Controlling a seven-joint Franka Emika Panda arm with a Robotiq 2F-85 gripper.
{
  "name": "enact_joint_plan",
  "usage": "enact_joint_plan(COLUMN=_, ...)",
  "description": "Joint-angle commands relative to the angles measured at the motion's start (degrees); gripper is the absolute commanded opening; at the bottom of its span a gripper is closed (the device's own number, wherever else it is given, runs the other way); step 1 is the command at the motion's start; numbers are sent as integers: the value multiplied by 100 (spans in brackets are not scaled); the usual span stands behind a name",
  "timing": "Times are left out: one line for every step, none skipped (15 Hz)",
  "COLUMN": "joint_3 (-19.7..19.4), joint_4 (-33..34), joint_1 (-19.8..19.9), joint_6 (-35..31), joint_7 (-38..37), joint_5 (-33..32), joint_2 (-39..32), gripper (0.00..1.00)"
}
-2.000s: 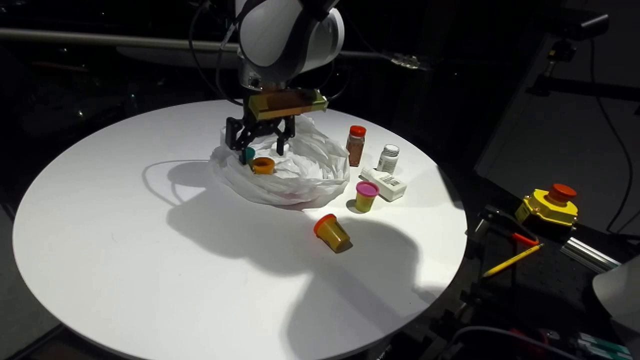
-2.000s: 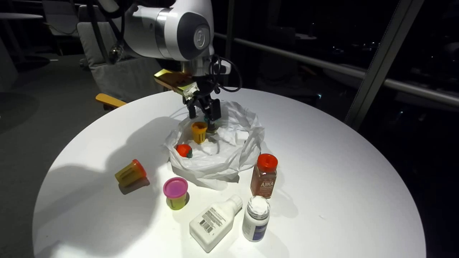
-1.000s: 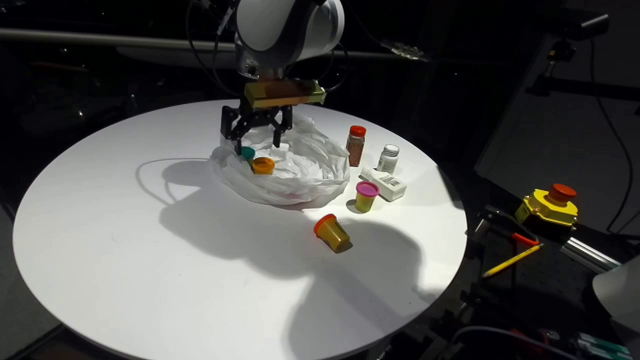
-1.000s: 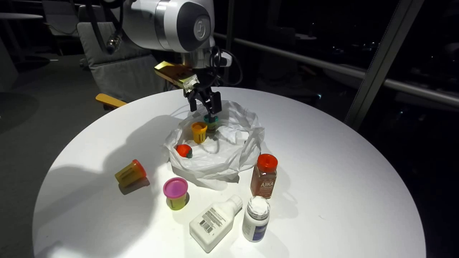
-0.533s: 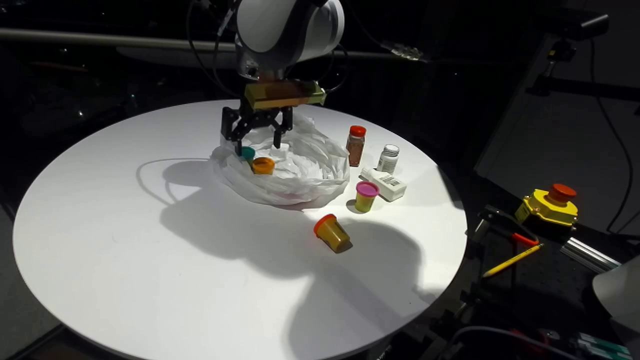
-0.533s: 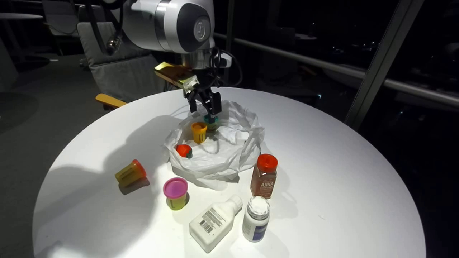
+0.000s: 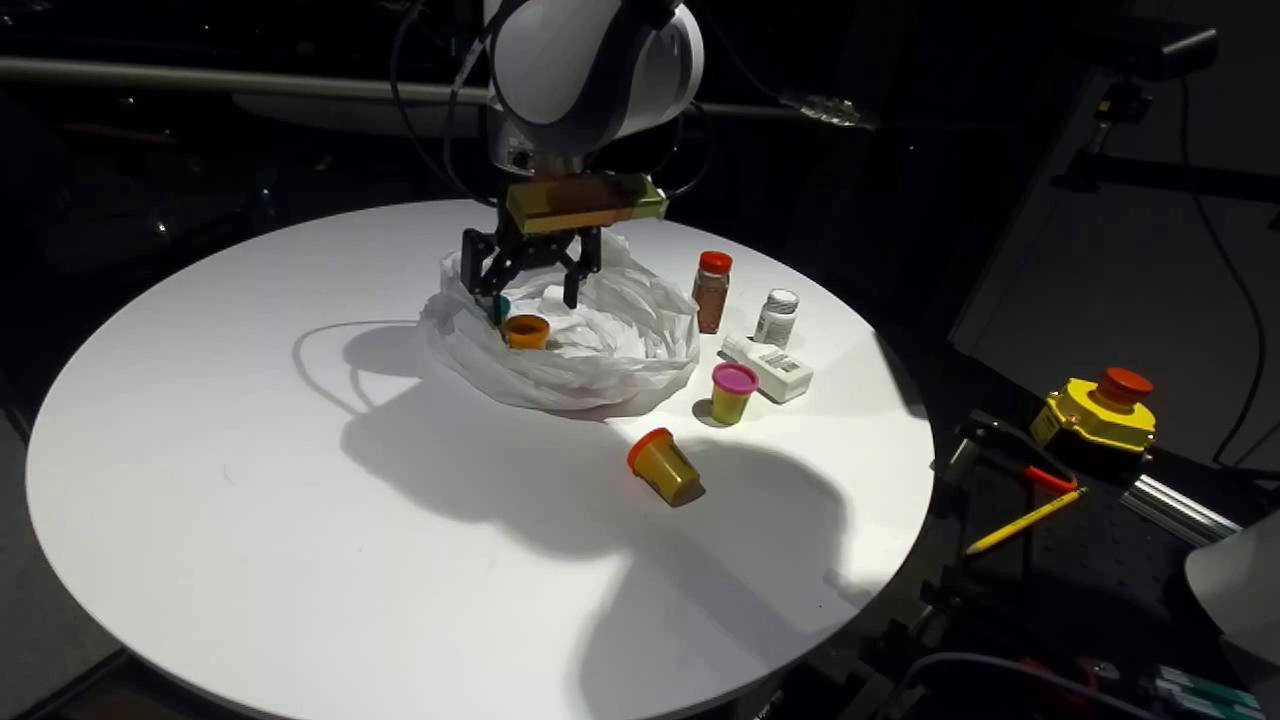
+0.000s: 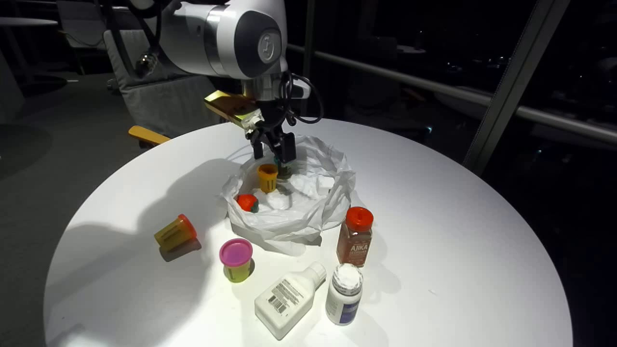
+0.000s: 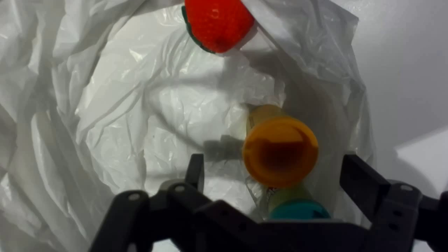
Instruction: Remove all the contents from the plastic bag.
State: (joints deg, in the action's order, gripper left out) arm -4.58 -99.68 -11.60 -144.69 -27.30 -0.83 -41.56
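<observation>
The white plastic bag (image 7: 570, 380) lies spread open on the round table. Inside it stand an orange tub (image 8: 267, 178) and, beside it, a teal-lidded tub (image 9: 299, 209), partly hidden by my gripper. A red strawberry (image 8: 247, 202) lies near the bag's side wall; it also shows in the wrist view (image 9: 218, 22). A white blocky item (image 8: 325, 184) lies inside too. My gripper (image 7: 534, 303) is open and empty over the tubs, fingers pointing down. In the wrist view the orange tub sits between and ahead of the spread fingers (image 9: 364, 182); contact cannot be told.
Outside the bag are a tipped orange-lidded tub (image 8: 175, 233), a pink-lidded tub (image 8: 236, 260), a lying white bottle (image 8: 289, 299), a white pill bottle (image 8: 344, 295) and a red-capped spice jar (image 8: 355, 238). The bag's crumpled walls rise around its contents.
My open gripper rose a little between two and one seconds ago. Since half a second ago it has come down and shifted slightly towards the orange tub. The objects have not moved.
</observation>
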Motion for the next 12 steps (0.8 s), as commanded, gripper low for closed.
enact_joint_plan(joint_3=-168, joint_4=-378, joint_1=-186, joint_6=-195, joint_7=-281, joint_5=-29, joint_2=224, gripper=100)
enact_joint_plan(joint_3=-165, joint_4=-421, joint_1=-195, joint_6=-272, joint_7=-304, joint_5=-27, joint_2=216, gripper=100)
enact_joint_plan(joint_3=-199, joint_4=-450, joint_1=-238, joint_6=-305, joint_7=-373, joint_5=-49, joint_2=207, gripper=100)
enact_joint_plan(joint_3=-256, joint_4=-460, joint_1=-298, joint_6=-303, joint_7=-473, joint_5=-84, joint_2=192, gripper=100)
enact_joint_plan(joint_3=-318, joint_4=-429, joint_1=-359, joint_6=-294, joint_7=-579, joint_5=-114, joint_2=146, gripper=100)
enact_joint_plan(joint_3=-375, joint_4=-414, joint_1=-410, joint_6=-293, joint_7=-682, joint_5=-128, joint_2=120, gripper=100)
enact_joint_plan(joint_3=-446, joint_4=-357, joint_1=-474, joint_6=-307, joint_7=-813, joint_5=-155, joint_2=68, gripper=100)
enact_joint_plan(joint_3=-505, joint_4=-314, joint_1=-527, joint_6=-351, joint_7=-922, joint_5=-188, joint_2=34, gripper=100)
enact_joint_plan(joint_3=-569, joint_4=-286, joint_1=-584, joint_6=-412, joint_7=-1042, joint_5=-225, joint_2=9, gripper=100)
enact_joint_plan(joint_3=-617, joint_4=-219, joint_1=-626, joint_6=-438, joint_7=-1111, joint_5=-267, joint_2=-39, gripper=100)
enact_joint_plan(joint_3=-614, joint_4=-172, joint_1=-629, joint_6=-448, joint_7=-1097, joint_5=-287, joint_2=-64, gripper=100)
enact_joint_plan(joint_3=-564, joint_4=-70, joint_1=-592, joint_6=-377, joint_7=-1036, joint_5=-264, joint_2=-127, gripper=100)
